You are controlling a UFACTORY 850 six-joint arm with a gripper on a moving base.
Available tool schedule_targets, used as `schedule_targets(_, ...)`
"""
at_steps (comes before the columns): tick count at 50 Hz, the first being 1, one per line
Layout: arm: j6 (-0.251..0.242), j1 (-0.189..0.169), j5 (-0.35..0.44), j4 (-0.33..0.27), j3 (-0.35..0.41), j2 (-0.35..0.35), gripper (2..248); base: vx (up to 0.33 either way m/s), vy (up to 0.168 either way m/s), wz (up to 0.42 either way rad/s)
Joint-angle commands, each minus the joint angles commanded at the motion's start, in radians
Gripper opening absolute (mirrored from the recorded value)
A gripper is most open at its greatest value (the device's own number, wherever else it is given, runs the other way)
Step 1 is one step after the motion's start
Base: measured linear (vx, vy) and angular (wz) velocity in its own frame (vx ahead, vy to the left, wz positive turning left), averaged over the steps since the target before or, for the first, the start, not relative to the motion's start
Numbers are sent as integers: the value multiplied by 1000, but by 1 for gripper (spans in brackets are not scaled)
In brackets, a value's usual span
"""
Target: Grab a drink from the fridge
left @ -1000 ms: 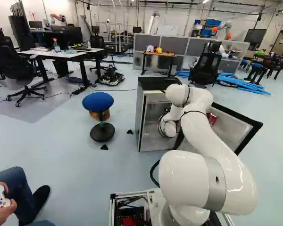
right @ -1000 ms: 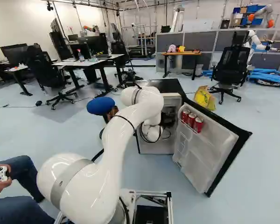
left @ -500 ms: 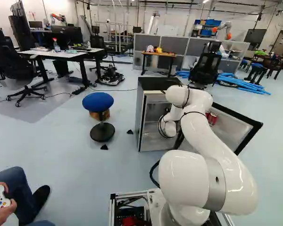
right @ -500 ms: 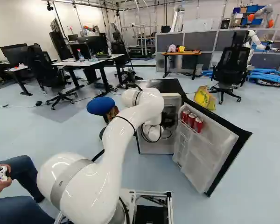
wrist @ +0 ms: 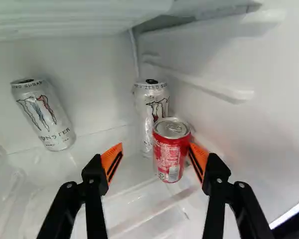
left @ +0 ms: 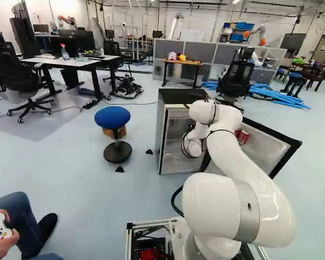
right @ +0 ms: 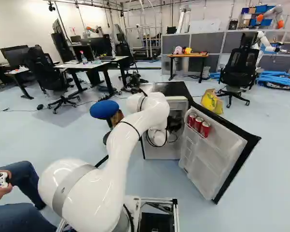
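At the end of the arm (right: 118, 164), inside the fridge (right: 176, 89): gripper (right: 175, 123) spread wide, gripping nothing. Between the fingers, red can (wrist: 169, 154) on its base, long axis upright, lid and tab uppermost and visible from the wrist. Near pad (wrist: 201, 157) right at the red can's flank, too close to tell touch from gap; far pad (wrist: 109, 158) well apart from it. Just behind the red can and partly covered by it, first silver can (wrist: 145, 112), also upright. Well off to the red can's far-pad side, second silver can (wrist: 44, 117), aslant in the wrist view, base end nearer the red can than its lid.
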Motion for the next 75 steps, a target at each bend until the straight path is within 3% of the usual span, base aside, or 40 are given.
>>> schedule_targets(75,0,43,0,0,-53,-30,189,0,0,0)
